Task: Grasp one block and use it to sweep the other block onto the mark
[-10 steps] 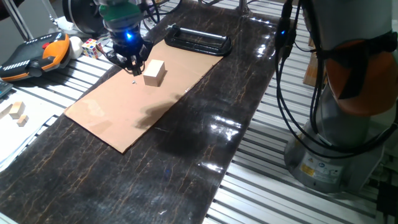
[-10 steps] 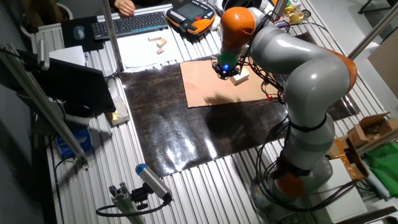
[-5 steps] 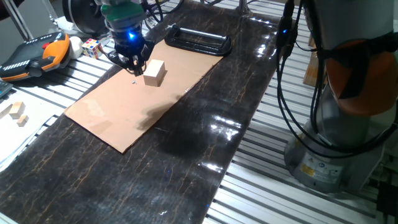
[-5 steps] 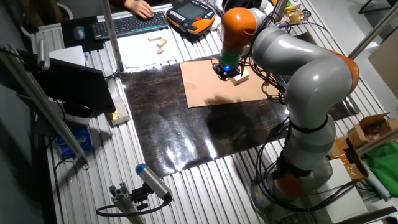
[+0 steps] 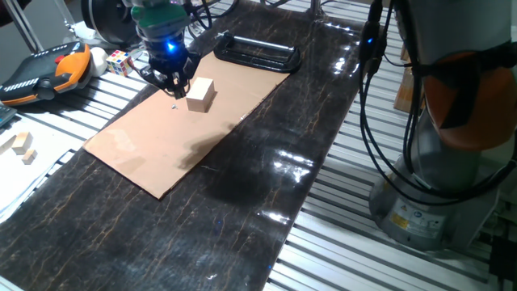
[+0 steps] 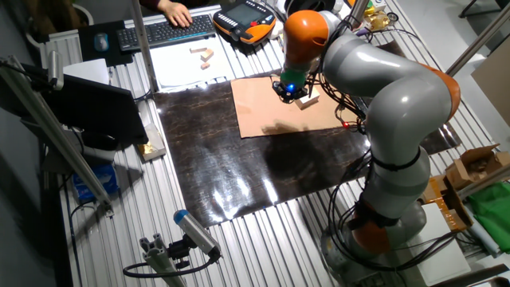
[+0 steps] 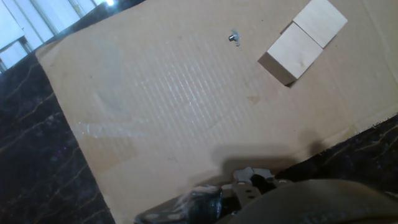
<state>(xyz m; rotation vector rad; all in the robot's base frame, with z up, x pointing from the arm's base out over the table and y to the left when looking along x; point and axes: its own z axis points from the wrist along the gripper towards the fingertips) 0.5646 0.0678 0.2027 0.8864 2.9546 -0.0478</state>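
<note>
Two pale wooden blocks lie touching each other on the cardboard sheet (image 5: 153, 145). The hand view shows them as a near block (image 7: 291, 55) and a far block (image 7: 320, 22); in one fixed view they read as a single pale shape (image 5: 200, 93), and they also show in the other fixed view (image 6: 307, 97). The mark (image 7: 233, 37) is a small shiny metal piece on the cardboard beside them, also visible as the mark (image 5: 174, 105). My gripper (image 5: 170, 82) hovers just left of the blocks, above the mark, fingers closed and holding nothing. The same gripper (image 6: 288, 89) sits beside the blocks.
A black frame (image 5: 258, 52) lies past the cardboard's far end. A multicoloured puzzle cube (image 5: 119, 61) and an orange teach pendant (image 5: 48, 69) sit at the left. Small wood pieces (image 5: 20, 145) lie at the left edge. The robot base (image 5: 436, 178) stands at the right.
</note>
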